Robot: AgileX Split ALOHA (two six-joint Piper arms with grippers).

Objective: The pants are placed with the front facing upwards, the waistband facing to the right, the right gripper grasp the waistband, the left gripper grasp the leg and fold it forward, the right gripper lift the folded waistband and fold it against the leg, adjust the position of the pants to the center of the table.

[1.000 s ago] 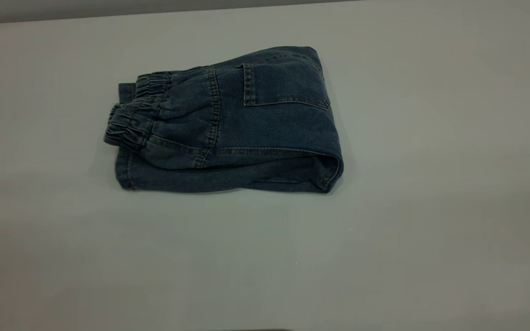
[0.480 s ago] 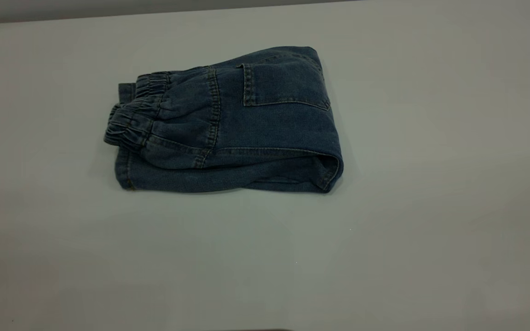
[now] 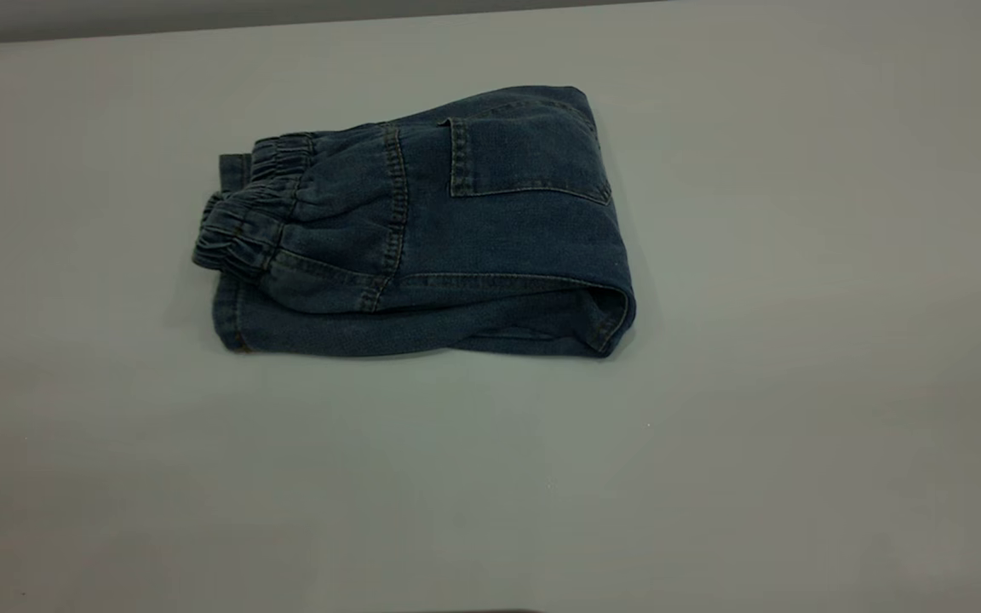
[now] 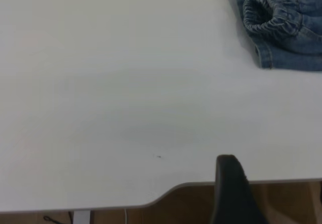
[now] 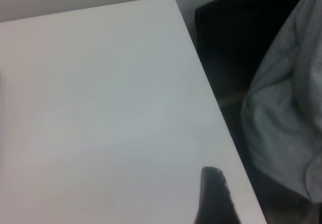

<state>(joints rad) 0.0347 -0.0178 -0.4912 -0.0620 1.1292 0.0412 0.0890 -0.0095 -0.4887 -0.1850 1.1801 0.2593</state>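
The pants (image 3: 456,238) lie folded into a compact blue denim bundle on the table (image 3: 754,426), a little left of the middle and toward the far side. A patch pocket (image 3: 524,157) faces up. The ruched waistband (image 3: 239,226) rests on top at the bundle's left end. No arm appears in the exterior view. In the left wrist view, the pants (image 4: 294,43) and waistband (image 4: 264,17) lie far off, with my left gripper (image 4: 230,189) a dark shape above the table's edge. My right gripper (image 5: 214,196) hangs over bare table (image 5: 100,108) near a corner.
Beyond the table's corner (image 5: 171,2) in the right wrist view there is a black chair (image 5: 226,43) with grey fabric (image 5: 287,113) on it. The table's front edge (image 4: 166,196) curves above a wooden floor in the left wrist view.
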